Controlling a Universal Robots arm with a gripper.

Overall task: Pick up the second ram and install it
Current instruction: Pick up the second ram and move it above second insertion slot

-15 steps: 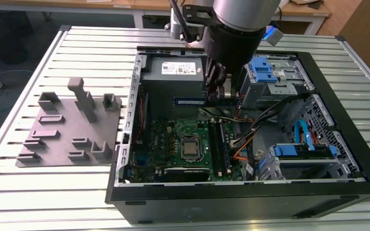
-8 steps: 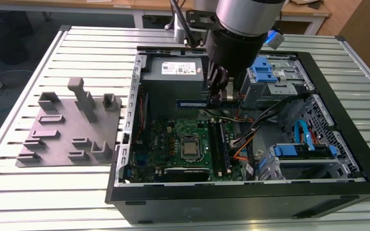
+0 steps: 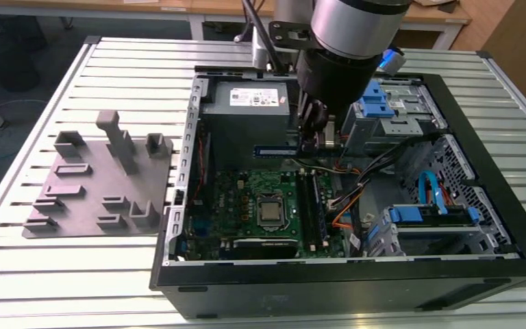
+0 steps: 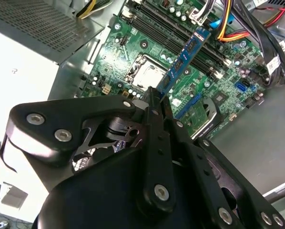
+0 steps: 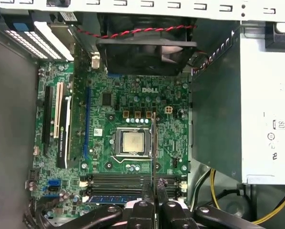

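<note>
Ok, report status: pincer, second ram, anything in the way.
Pincer shut on second ram. Ram above motherboard, not seated. Cables beside sockets, not across.

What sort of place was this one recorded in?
Probably a robotics lab or workshop bench: an open desktop case lies on a slatted metal table, a grey moulded tray sits beside it, and the gripper holds the second ram over the motherboard.

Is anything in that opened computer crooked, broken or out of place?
Nothing looks damaged or spilled. The one part not seated is the second ram: the gripper pinches it near its middle and holds it in the air above the motherboard, not in a socket.
</note>
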